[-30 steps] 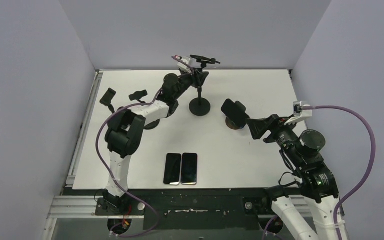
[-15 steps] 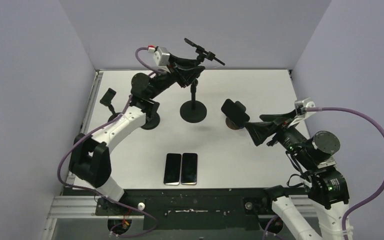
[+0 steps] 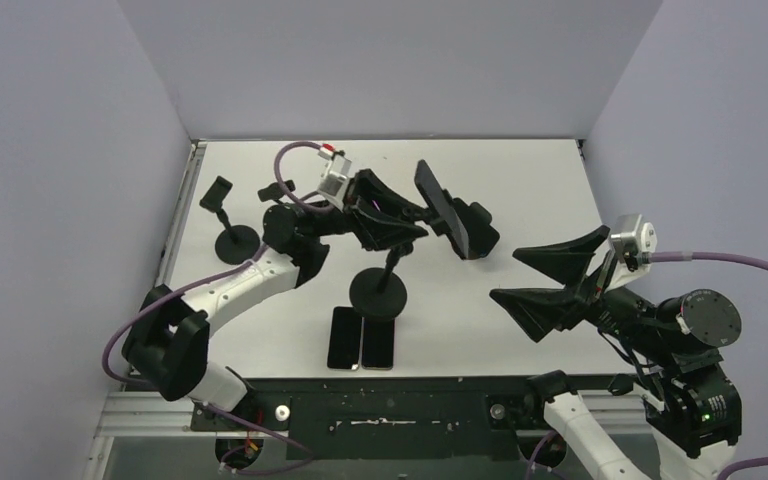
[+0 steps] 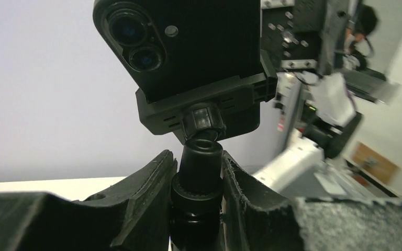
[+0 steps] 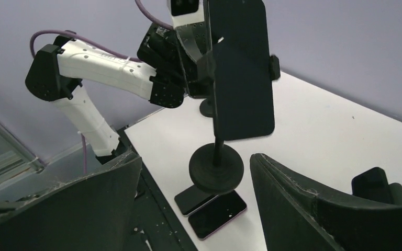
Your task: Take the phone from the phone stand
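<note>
Operator: Phone position?

Me: The black rectangular phone (image 3: 438,205) sits clamped in the cradle of the black phone stand (image 3: 378,293), the one with a round base and thin stem. It is over the middle of the white table (image 3: 520,180), toward the near edge. The base hangs clear of the surface.

Operator: Who has the stand?

Me: My left gripper (image 4: 199,172). Its jaws are narrow, pinched on the stem just under the cradle's ball joint, one finger on each side.

Operator: And your right?

Me: My right gripper (image 3: 508,277) is spread wide and holds nothing. It faces the phone from the right-edge side, near but apart.

Operator: What does the pull turn on?

Me: Alignment. From my right wrist, the phone's dark face looks straight at me, its long axis upright with a slight lean. It lies right of centre between my two fingers but higher than their tips. My opening runs across its short width, so I judge I should rise, go forward, then close on the long edges.

Operator: Anything in the way?

Me: Two dark phones (image 3: 362,338) lie flat side by side at the near edge, below the stand's base. They are low, and I judge them out of my path.
</note>
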Action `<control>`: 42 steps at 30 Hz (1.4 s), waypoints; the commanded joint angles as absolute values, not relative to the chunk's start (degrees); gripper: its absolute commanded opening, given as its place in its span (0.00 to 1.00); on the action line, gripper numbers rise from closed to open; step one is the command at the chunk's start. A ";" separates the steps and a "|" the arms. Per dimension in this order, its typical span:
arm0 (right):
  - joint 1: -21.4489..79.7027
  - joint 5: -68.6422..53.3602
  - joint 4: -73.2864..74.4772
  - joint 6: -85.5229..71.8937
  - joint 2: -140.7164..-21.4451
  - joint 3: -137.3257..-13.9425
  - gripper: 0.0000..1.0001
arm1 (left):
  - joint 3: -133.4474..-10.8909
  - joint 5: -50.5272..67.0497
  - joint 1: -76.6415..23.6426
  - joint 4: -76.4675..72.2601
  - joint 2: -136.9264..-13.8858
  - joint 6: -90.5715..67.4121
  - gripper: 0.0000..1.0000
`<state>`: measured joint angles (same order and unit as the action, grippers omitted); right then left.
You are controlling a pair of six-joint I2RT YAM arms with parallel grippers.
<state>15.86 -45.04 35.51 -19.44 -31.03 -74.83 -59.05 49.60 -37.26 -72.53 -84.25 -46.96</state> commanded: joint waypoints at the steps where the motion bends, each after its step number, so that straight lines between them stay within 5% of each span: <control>1: 16.11 -48.15 39.07 -19.18 -30.56 -75.18 0.78 | -60.12 51.17 -43.86 -86.13 -86.62 -50.00 0.00; 23: 16.01 -39.72 47.51 -18.03 -31.42 -81.73 0.77 | -62.11 47.50 -52.94 -100.70 -107.40 -46.77 0.00; 27: 16.46 -34.91 48.66 -17.35 -30.69 -79.25 0.77 | -60.58 48.41 -52.81 -100.59 -104.51 -46.83 0.00; 42: 16.70 -48.15 37.00 -27.58 -35.62 -73.34 0.85 | -53.58 51.18 -54.08 -97.01 -89.82 -44.77 0.00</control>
<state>16.23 -42.24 43.46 -21.98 -33.10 -72.60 -52.75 52.62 -53.28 -82.21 -95.74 -45.58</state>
